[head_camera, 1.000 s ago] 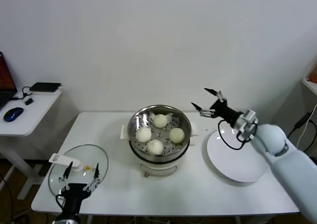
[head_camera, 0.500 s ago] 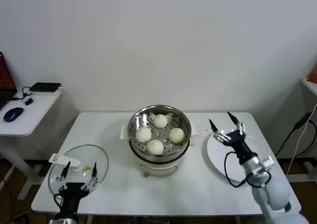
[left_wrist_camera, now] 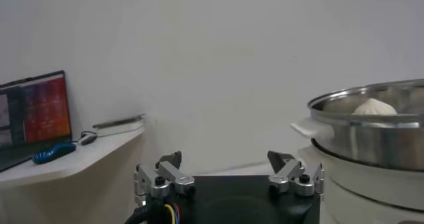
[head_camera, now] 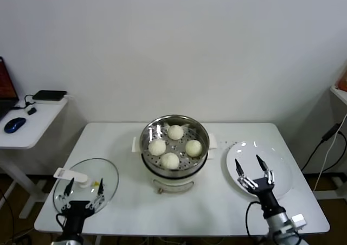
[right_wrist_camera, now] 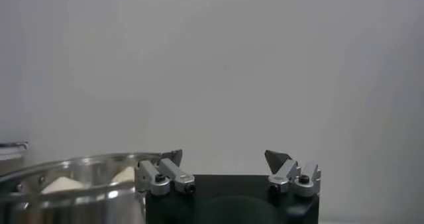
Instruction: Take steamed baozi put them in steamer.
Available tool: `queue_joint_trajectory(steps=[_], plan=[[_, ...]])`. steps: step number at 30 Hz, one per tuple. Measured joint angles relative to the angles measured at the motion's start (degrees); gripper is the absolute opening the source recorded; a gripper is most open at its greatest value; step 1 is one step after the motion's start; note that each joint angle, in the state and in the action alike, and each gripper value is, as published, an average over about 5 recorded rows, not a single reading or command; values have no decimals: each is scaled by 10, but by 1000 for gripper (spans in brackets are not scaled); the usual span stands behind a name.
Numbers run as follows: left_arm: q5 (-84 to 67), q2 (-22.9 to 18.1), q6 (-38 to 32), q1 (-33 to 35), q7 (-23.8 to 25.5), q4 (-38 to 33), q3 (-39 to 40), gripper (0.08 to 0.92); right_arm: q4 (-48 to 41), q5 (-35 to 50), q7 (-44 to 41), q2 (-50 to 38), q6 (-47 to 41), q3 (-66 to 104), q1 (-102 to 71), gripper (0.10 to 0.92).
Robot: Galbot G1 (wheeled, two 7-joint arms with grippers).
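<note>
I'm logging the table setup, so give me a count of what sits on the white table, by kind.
Steamed baozi: 4, at, all inside the steamer
Steamer: 1
White plate: 1
Glass lid: 1
Total: 7

Looks like a lab or office test room, not a real kitchen – bare white wall (head_camera: 173, 44) across the whole top of the frame, plain white table (head_camera: 179, 212) in the centre with a cooker, a plate and a glass lid set on it. Far left edge: a side desk (head_camera: 32, 126) with a laptop (head_camera: 5, 88), blue mouse (head_camera: 13, 124) and cables. Right edge – a loose cable (head_camera: 325, 147) hanging by another white surface.
</note>
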Motion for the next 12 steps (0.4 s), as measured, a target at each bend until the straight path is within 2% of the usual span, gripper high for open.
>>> queue_joint_trajectory(steps=[12], plan=[[-4,1,0,0,8,0,-4,823,3,3,-15,13,21,9,-44,823]])
